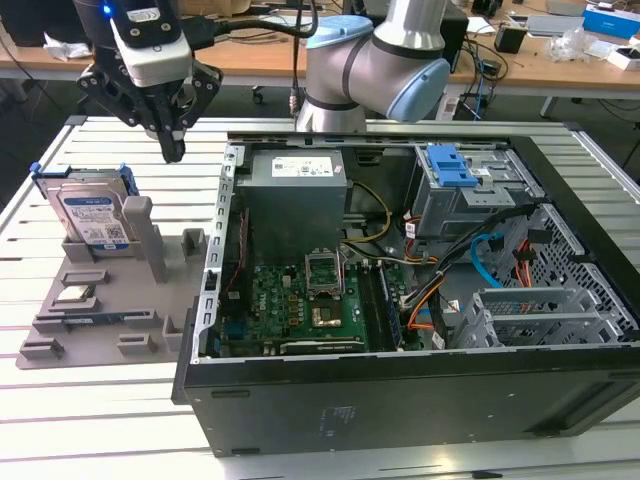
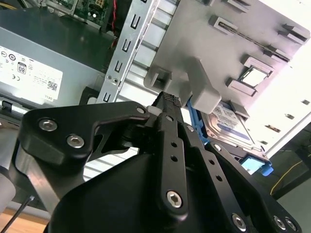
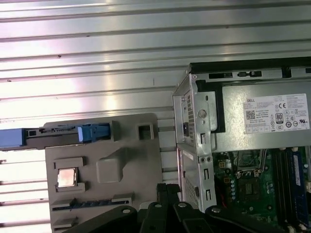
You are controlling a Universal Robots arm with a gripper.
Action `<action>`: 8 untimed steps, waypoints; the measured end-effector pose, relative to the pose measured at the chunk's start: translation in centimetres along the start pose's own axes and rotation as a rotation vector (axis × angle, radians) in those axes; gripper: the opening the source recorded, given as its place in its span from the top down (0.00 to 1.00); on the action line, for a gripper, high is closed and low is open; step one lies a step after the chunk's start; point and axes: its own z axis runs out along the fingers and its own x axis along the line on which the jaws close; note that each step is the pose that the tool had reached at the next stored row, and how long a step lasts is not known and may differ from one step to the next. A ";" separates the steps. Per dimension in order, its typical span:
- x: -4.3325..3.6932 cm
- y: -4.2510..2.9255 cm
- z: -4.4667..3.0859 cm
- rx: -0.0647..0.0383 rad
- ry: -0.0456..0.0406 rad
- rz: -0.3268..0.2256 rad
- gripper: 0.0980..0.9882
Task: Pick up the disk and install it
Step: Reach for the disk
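Exterior view: closed tool (image 1: 172, 150) hovers above gray holder (image 1: 105, 300), near the disk (image 1: 92, 215).

A black gripper (image 2: 170, 101) looms in the foreground, its two fingers drawn together with nothing between them. The knurled tips sit at the centre of the frame, just before a raised post of a grey parts tray (image 2: 218, 43). Beyond the fingers, the disk (image 2: 232, 122) is partly hidden behind that post, its label facing the camera and its blue bracket (image 2: 254, 164) showing beside the gripper's body. A small silver chip (image 2: 254, 75) sits in a tray recess. Across the fingers from the disk are a computer case's perforated metal rail (image 2: 127, 48) and a grey power supply (image 2: 43, 43) with a white label.
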 end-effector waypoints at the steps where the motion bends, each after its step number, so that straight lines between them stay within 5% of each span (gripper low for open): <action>1: 0.15 -0.01 0.00 0.000 0.0000 0.000 0.99; 8: 1.49 -0.11 -0.04 0.000 0.0000 0.000 0.99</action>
